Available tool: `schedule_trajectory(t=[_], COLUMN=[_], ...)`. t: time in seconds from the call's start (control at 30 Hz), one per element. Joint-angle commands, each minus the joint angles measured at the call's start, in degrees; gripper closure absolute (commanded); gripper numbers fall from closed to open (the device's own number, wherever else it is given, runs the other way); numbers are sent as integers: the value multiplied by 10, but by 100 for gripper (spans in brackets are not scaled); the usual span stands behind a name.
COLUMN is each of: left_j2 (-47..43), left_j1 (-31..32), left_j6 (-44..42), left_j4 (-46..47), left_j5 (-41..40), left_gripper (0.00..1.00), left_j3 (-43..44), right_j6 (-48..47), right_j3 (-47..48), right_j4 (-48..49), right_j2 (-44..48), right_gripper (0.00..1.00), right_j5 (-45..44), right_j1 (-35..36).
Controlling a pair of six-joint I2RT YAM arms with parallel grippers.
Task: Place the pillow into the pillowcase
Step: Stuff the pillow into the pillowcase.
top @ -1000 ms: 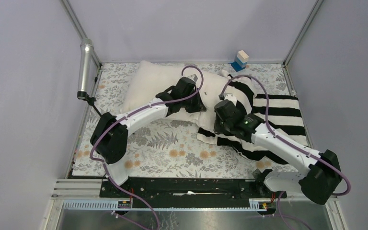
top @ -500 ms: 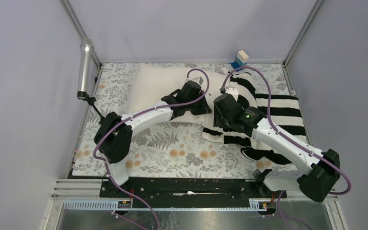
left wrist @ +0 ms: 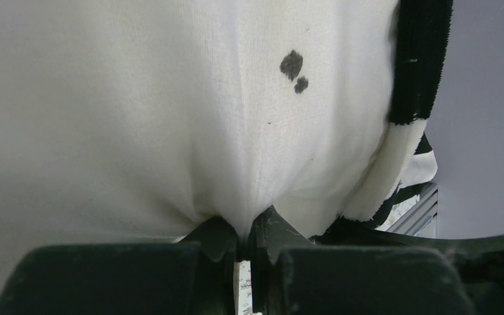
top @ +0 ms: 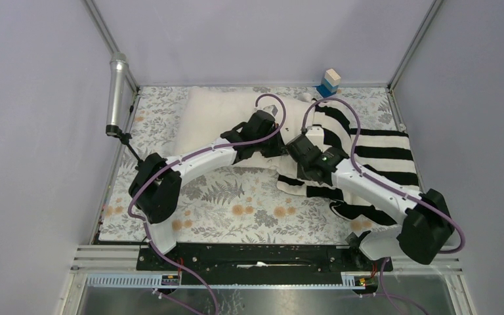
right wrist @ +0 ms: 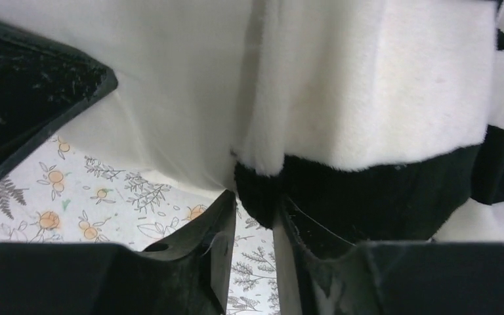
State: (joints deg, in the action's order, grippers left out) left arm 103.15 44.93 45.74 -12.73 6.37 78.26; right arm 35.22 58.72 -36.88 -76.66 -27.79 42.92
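Left claw (left wrist: 244, 231) pinched shut on soft pillow (left wrist: 138, 118); right claw (right wrist: 254, 216) part-open astride limp pillowcase (right wrist: 367, 131) hem, hold unclear. Light, floppy: grip the hem.

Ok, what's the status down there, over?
Left gripper shut on the pillow. Right gripper straddles the pillowcase hem, grip unclear. Pillow mostly outside it. Blue-and-white block at far edge, apart.

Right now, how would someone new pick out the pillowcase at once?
Start at the floral table cover. On its right half, beside the plain cream pillow, lies the pillowcase. It alone carries wide black and white stripes.
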Motion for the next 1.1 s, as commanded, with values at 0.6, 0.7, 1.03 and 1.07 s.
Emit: schedule_trajectory(t=[0.6,0.7,1.03,1.07], left_j2=[-26,-65,-215,-225], left_j1=[16,17,21,22], left_j6=[-17,-47,-110,-106], left_j4=[49,19,-84,-85], left_j5=[45,39,-40,-44], left_gripper=[100,77,41,41], left_j3=[44,27,-54,-70], right_j6=[-21,-22,-63,-58], right_j3=[-15,-14,31,33], right_j4=[142,144,24,7], right_j2=[-1,12,76,72], right_gripper=[94,83,36,29], right_j5=[183,189,-30,-61], right_j1=[-116,-116,-44,-35])
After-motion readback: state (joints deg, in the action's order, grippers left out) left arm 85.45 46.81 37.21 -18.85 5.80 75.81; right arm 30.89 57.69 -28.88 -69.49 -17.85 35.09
